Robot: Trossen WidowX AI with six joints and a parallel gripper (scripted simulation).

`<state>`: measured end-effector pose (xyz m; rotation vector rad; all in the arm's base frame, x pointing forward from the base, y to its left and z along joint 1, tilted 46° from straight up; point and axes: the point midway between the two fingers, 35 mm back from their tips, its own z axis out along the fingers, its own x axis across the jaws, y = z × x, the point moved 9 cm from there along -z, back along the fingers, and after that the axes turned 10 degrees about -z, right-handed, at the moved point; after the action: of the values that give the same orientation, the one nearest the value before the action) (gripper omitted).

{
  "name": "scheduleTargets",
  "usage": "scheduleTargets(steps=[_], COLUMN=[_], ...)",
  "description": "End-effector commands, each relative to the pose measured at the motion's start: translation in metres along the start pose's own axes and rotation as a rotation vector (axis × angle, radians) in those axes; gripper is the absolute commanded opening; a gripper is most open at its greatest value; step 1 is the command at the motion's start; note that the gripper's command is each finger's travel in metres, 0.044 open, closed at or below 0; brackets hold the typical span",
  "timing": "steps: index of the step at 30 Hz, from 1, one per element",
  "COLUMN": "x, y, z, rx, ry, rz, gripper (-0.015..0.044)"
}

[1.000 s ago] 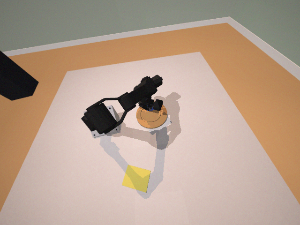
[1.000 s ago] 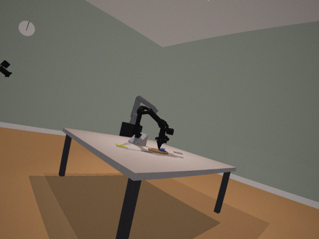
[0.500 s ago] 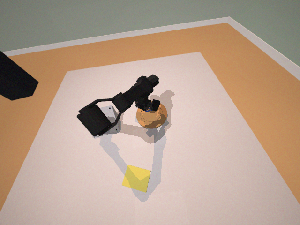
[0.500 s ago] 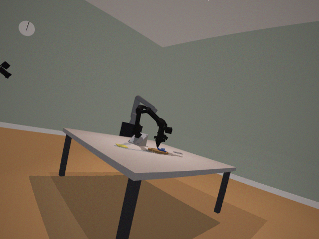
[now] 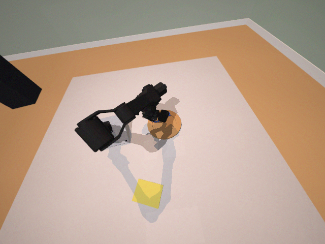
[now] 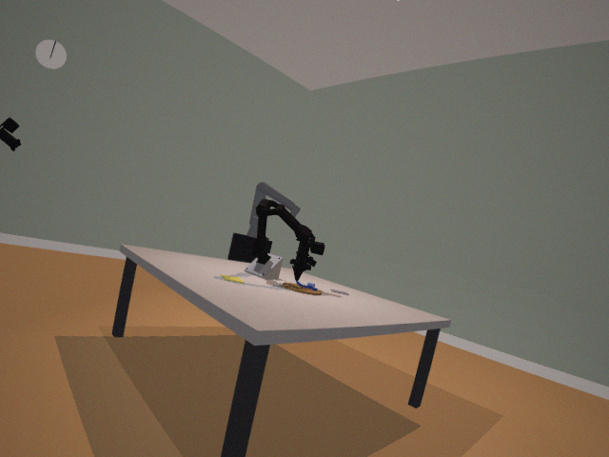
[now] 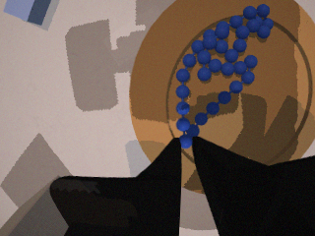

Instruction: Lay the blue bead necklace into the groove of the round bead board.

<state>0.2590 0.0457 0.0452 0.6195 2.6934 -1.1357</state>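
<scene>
The blue bead necklace [image 7: 182, 91] [image 6: 307, 288] lies partly bunched on the round bead board [image 7: 148, 88] [image 5: 177, 124] [image 6: 309, 289]. In the wrist view its bunched beads lie inside and across the upper left part of the groove, and two strands run down and meet at the fingertips. My gripper [image 7: 185, 144] [image 6: 297, 281] is shut on a bead at the near end of this loop, low over the board near the groove's lower left edge. In the top view the arm hides the fingertips and much of the necklace.
A yellow square [image 5: 148, 195] [image 6: 232, 278] lies on the table, well away from the board. A blue block [image 7: 30, 9] is beyond the board's edge at the wrist view's top left. A flat grey thing [image 6: 339, 291] lies behind the board. The arm's pale base plate stands beside the board.
</scene>
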Motion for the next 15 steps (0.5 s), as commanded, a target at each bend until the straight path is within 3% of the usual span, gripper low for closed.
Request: scheduleTargets(steps=[1,12,15], x=[0.002,0.002,0.000], y=[-0.001,-0.001,-0.001], z=[0.004,0.020,0.013], rx=[-0.001,0.000,-0.010], ry=[0.004,0.004,0.000], rz=[0.002,0.002,0.009], gripper=[0.0000,0.0000,0.0079])
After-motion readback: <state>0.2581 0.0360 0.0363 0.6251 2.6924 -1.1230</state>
